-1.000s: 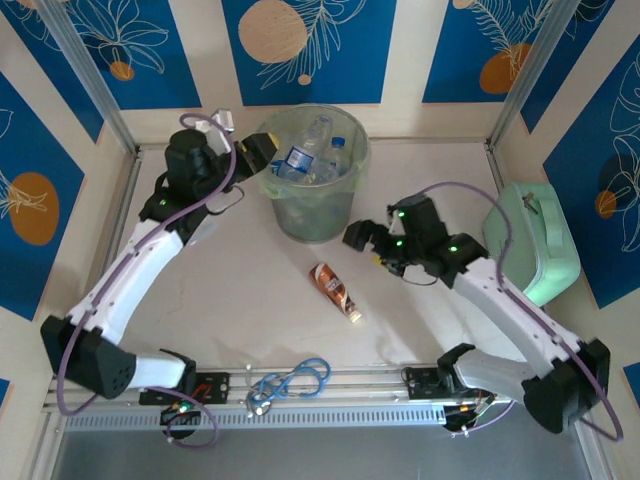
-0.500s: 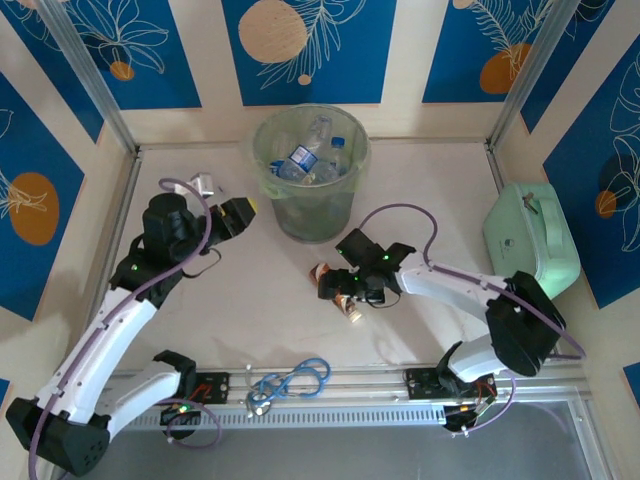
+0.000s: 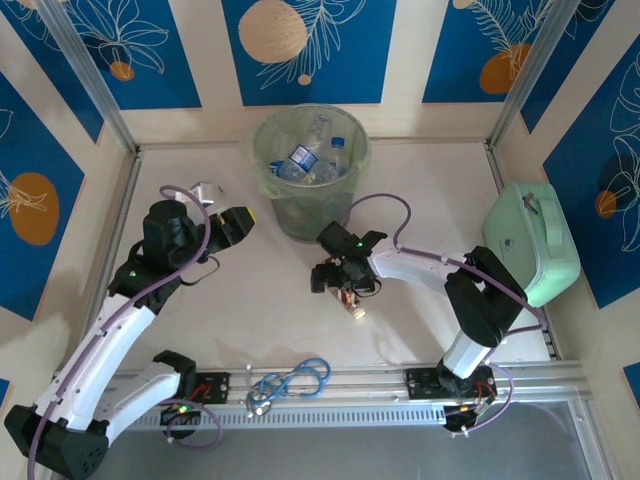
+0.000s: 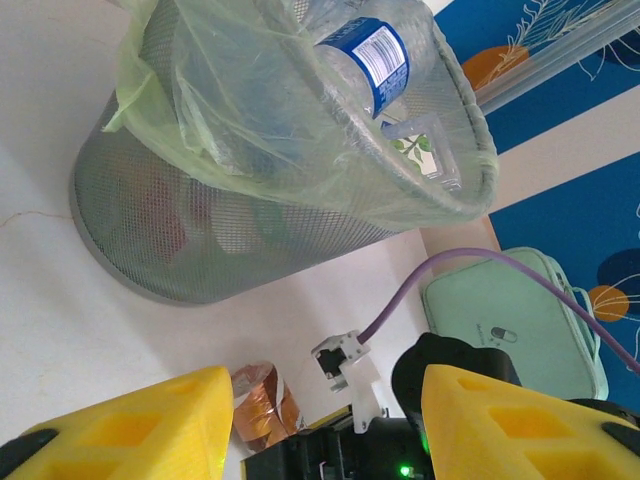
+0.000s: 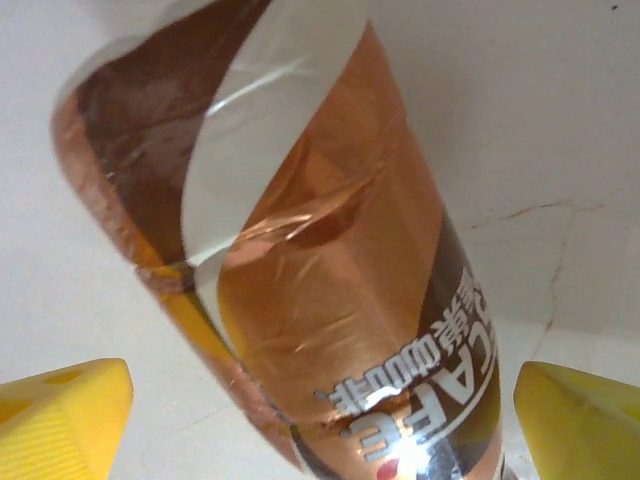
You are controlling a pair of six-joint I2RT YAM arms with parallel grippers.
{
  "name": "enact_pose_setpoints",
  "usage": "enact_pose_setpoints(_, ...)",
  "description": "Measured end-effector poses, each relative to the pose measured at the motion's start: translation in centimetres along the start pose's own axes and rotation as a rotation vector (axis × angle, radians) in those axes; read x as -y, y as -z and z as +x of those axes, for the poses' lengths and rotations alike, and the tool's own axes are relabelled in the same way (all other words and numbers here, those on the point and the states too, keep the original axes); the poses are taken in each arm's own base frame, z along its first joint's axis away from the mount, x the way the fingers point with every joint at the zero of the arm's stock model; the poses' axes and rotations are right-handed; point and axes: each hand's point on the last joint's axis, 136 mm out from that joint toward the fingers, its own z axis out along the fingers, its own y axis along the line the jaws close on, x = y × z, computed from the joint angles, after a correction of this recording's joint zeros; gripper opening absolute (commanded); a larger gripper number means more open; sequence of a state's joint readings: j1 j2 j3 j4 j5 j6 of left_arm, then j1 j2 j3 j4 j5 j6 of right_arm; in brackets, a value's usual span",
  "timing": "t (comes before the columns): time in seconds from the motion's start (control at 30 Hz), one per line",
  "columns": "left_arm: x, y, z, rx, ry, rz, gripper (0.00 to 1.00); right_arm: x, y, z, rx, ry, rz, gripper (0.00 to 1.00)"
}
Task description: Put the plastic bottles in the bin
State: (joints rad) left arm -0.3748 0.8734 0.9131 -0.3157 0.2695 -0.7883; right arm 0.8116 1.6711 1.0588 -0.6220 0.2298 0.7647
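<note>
One brown-orange plastic bottle [image 3: 352, 305] lies on the table in front of the bin [image 3: 310, 215], its white cap toward the near edge. My right gripper [image 3: 338, 281] is down over it and open. In the right wrist view the bottle [image 5: 330, 250] lies between the two yellow fingertips with a gap on each side of my right gripper [image 5: 320, 425]. The bin [image 4: 200, 240] has a grey mesh wall and a pale-green liner, and holds several clear bottles [image 3: 303, 160], one with a blue label [image 4: 375, 60]. My left gripper [image 3: 235, 224] hangs open and empty left of the bin, and from my left gripper [image 4: 325, 430] the brown bottle [image 4: 262, 400] shows ahead.
A mint-green case with a handle [image 3: 530, 240] stands against the right wall, seen from the left wrist as the case [image 4: 510, 320]. A coiled blue cable [image 3: 290, 382] lies by the near rail. Panel walls close the table at back and sides.
The right gripper has moved toward the near edge and a little left from just right of the bin and come down over the brown bottle. The left arm has drawn back from the bin's rim toward the left.
</note>
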Motion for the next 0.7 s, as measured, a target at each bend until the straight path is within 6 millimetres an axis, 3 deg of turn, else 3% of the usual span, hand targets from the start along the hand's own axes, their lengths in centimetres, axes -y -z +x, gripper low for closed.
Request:
enact_pose_setpoints(0.43, -0.3, -0.5, 0.6, -0.014, 0.026, 0.015, 0.52, 1.0, -1.3, 0.1, -0.04, -0.005, 0.054, 0.69)
enact_pose_setpoints(0.7, -0.3, -0.5, 0.7, -0.017, 0.026, 0.02, 0.52, 0.7, -0.9, 0.2, -0.023, 0.017, 0.061, 0.61)
